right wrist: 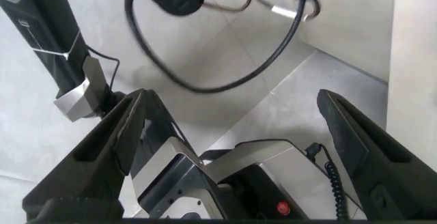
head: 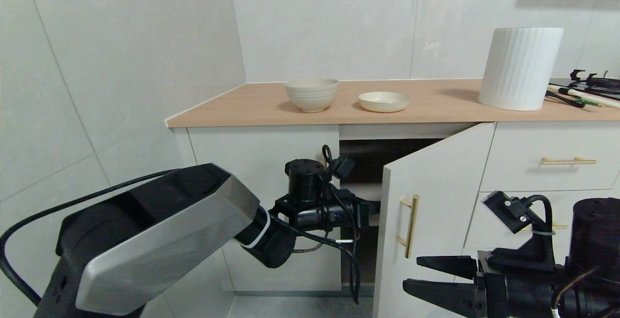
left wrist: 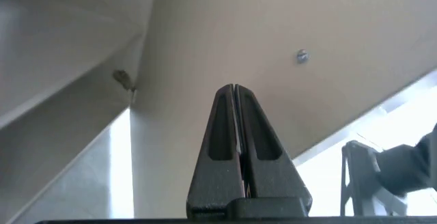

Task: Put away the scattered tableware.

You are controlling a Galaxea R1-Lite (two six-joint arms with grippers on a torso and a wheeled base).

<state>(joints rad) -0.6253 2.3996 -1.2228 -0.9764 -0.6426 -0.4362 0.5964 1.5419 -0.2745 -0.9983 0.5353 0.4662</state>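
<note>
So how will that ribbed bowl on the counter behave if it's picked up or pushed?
The bowl looks like glazed ceramic, so probably rigid, fairly heavy for its size and breakable if knocked. It narrows toward its base on the countertop, so a high push might tip it rather than slide it.

cabinet gap (head: 387, 155): narrow, left arm (head: 310, 211) inside | door (head: 441, 197): ajar, bars right side
</note>
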